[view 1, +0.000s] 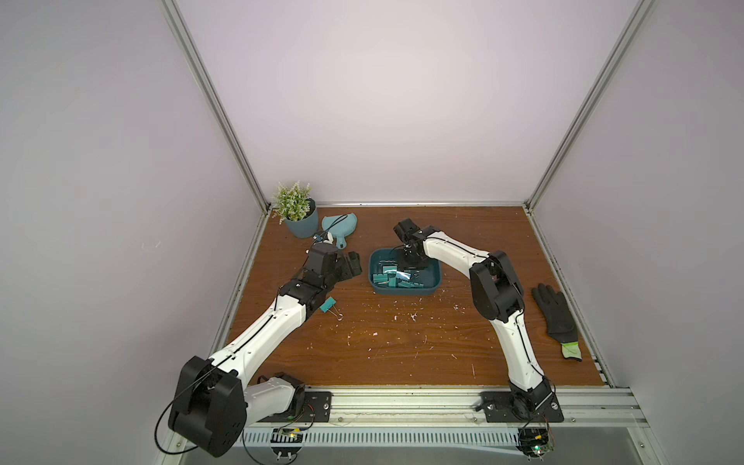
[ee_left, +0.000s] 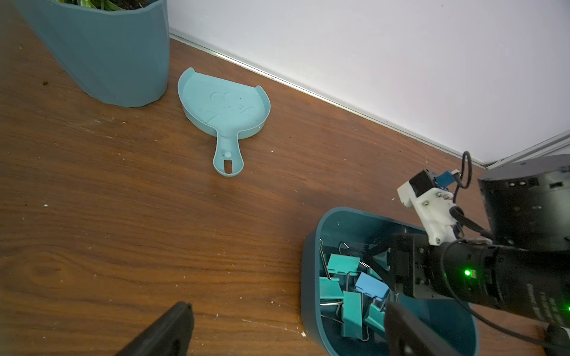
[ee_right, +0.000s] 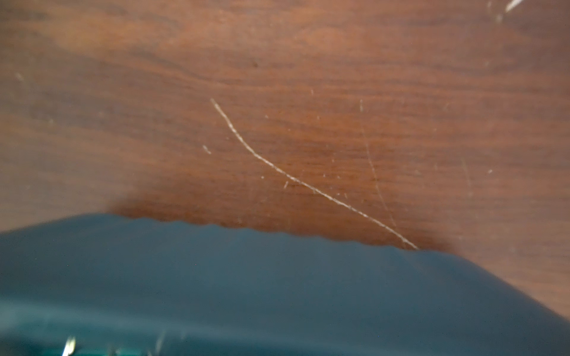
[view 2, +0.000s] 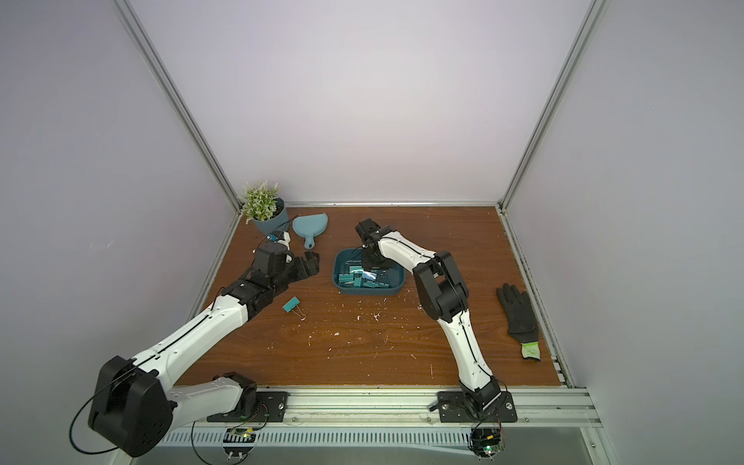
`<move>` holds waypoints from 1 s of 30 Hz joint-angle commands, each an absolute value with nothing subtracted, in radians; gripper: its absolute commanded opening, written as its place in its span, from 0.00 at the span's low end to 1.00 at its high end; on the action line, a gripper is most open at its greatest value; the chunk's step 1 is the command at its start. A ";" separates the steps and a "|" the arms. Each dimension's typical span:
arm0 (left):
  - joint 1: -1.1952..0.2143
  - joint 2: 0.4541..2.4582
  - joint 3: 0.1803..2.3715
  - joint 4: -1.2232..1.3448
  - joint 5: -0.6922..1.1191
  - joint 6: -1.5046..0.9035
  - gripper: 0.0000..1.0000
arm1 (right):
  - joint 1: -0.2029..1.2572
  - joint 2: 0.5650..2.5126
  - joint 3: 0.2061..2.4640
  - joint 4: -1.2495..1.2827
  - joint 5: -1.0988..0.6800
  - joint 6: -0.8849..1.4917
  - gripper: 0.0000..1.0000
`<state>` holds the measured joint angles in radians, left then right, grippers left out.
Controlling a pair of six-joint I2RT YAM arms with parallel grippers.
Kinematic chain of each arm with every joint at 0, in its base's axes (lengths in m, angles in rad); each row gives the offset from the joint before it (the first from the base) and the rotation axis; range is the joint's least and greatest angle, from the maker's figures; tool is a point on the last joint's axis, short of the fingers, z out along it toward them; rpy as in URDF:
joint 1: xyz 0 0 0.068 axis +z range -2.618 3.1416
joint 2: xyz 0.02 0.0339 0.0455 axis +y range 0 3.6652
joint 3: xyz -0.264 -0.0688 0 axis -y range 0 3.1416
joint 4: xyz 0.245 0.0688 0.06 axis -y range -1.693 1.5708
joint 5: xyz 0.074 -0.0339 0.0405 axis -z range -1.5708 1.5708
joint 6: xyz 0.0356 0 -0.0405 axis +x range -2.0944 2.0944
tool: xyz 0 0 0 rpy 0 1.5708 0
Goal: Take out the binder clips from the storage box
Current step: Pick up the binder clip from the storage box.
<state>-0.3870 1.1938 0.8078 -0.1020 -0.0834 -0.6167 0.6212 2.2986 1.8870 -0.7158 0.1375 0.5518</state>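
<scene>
1. Left gripper (view 1: 352, 263) hangs with its jaws spread wide and nothing between them, just short of the box's wall.
2. Behind the left gripper, beside its own forearm, a loose clip (view 1: 328, 304) lies on the table (view 1: 402, 342). It is the only one out, so I judge the job barely begun.
3. Beyond that gripper a pot (view 1: 301, 229) holds a small plant, and a dustpan (view 1: 340, 224) lies empty.
4. Just to its right, the box (view 1: 406, 292) holds the remaining clips (ee_left: 342, 271) in a tangled heap, teal apart from one blue clip (ee_left: 371, 285). All of these are left to lift out.
5. Right gripper (view 1: 408, 269) reaches down inside the box among the heap. Its own body hides the jaws, so I cannot tell whether they pinch anything.
</scene>
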 commanded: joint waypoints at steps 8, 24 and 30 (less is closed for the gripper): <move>-0.396 1.172 0.824 -0.112 -0.092 -0.603 1.00 | 0.629 2.226 1.882 -0.755 0.204 0.580 0.32; -0.396 1.065 0.831 -0.167 -0.127 -0.604 1.00 | 0.659 1.987 1.729 -0.640 0.243 0.423 0.33; -0.394 0.957 0.830 -0.250 -0.179 -0.603 1.00 | 0.774 1.917 1.670 -0.571 0.257 0.243 0.33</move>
